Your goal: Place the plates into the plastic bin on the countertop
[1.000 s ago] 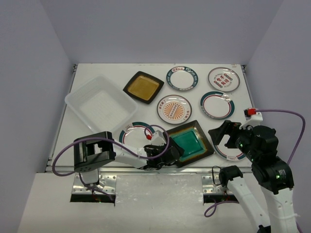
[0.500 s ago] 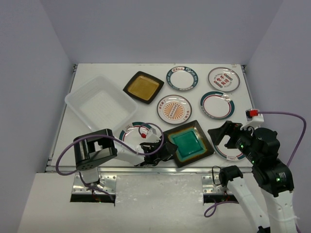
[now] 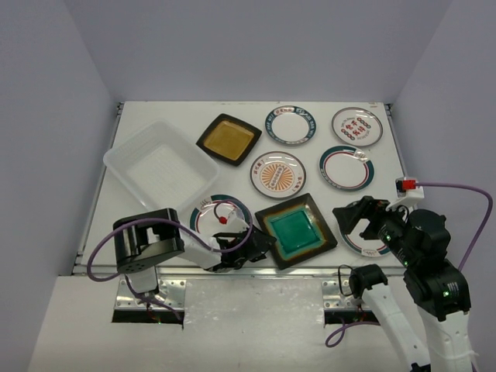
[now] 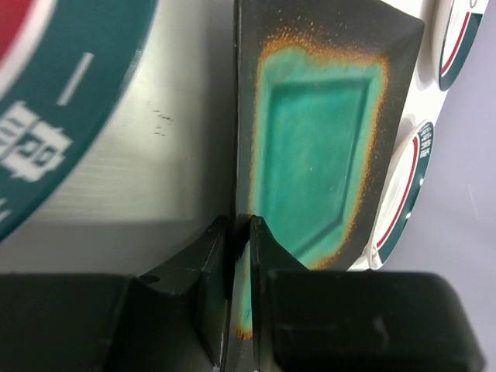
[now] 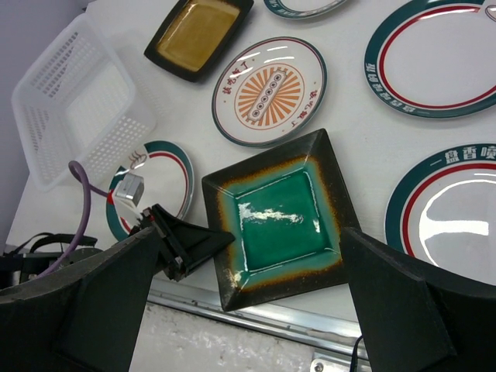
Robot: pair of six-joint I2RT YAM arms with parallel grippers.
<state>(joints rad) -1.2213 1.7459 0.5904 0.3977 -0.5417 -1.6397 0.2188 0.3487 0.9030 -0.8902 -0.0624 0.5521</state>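
The teal square plate [image 3: 295,230] lies at the countertop's [image 3: 201,112] front edge. My left gripper [image 3: 260,241] is shut on its left rim, and the left wrist view [image 4: 242,226] shows the rim pinched between the jaws. My right gripper [image 3: 358,222] is open and empty, hovering over a green-rimmed round plate [image 3: 364,242] at the front right. In the right wrist view, the right gripper [image 5: 248,240] frames the teal plate [image 5: 283,217]. The clear plastic bin [image 3: 159,167] stands empty at the left.
Another round plate [image 3: 215,213] lies just left of my left gripper. The amber square plate [image 3: 228,139], sunburst plate [image 3: 278,174] and three more round plates [image 3: 291,124] [image 3: 357,126] [image 3: 346,167] lie further back. The metal front edge [image 3: 310,271] runs under the teal plate's near corner.
My left gripper has drawn back to the left with the teal plate's rim, and the plate has shifted slightly left and turned. The right arm has barely moved.
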